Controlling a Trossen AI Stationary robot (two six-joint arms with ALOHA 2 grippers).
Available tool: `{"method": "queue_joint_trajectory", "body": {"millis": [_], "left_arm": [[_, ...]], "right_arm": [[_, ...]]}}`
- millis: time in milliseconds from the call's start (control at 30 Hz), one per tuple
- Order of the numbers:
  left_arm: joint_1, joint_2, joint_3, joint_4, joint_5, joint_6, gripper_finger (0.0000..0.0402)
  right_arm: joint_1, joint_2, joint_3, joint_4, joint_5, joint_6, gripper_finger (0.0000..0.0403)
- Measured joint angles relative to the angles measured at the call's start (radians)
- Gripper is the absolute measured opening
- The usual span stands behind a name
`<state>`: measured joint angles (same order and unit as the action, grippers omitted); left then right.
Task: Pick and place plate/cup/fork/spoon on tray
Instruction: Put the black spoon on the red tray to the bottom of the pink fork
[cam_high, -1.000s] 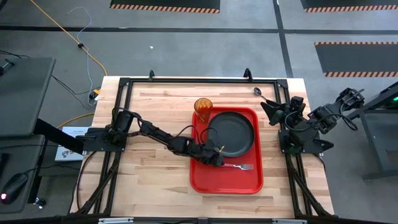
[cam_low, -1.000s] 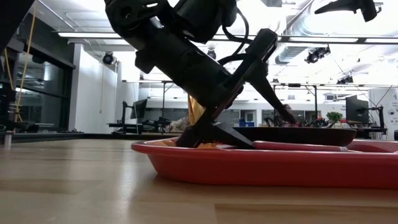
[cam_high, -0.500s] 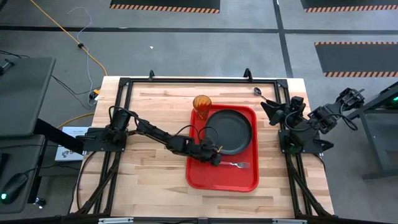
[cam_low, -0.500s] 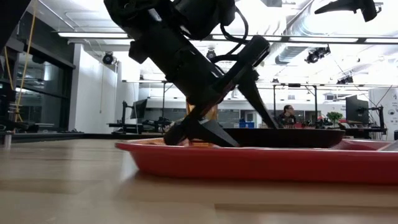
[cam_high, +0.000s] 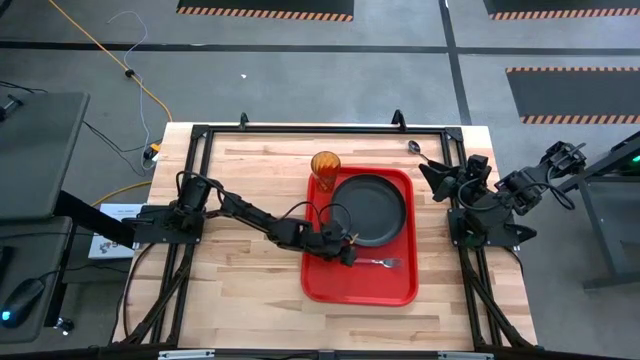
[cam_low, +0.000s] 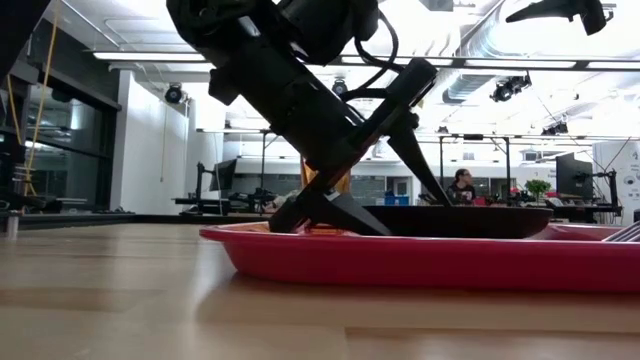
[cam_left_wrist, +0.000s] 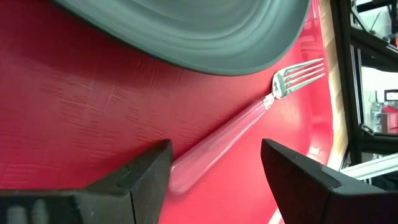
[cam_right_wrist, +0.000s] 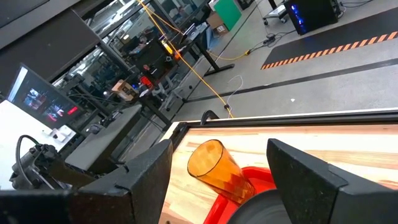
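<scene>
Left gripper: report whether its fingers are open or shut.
Open. In the left wrist view the left gripper has its two fingers spread apart on either side of the fork, whose pink handle lies flat on the tray, not pinched.

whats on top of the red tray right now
On the flat red plastic tray lie the round dark grey plate and the pink-handled fork, between the open left gripper's fingers. The tray surface under the plate is hidden.

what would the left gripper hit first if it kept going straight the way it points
Most likely the fork: the open left gripper straddles its handle on the tray. The plate sits just beside that line.
</scene>
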<state>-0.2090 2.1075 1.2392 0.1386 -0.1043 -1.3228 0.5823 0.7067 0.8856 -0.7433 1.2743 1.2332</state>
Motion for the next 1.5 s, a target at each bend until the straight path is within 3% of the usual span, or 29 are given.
{"method": "queue_joint_trajectory", "body": {"millis": [667,933,1133,1500], "left_arm": [[0.014,0.001,-0.001,0.076,-0.108,-0.011,0.0239],[0.014,-0.021,0.0,0.243,-0.016,-0.01,0.0239],[0.014,-0.158,-0.001,0.27,0.067,0.091,0.0239],[0.106,-0.583,0.0,0.272,0.097,0.544,0.0239]], "right_arm": [[0.0,0.0,0.0,0.0,0.0,0.001,0.0255],[0.0,0.0,0.0,0.0,0.0,-0.001,0.0255],[0.0,0.0,0.0,0.0,0.0,0.001,0.0255],[-0.031,0.0,0.0,-0.011,-0.095,-0.009,0.0255]]}}
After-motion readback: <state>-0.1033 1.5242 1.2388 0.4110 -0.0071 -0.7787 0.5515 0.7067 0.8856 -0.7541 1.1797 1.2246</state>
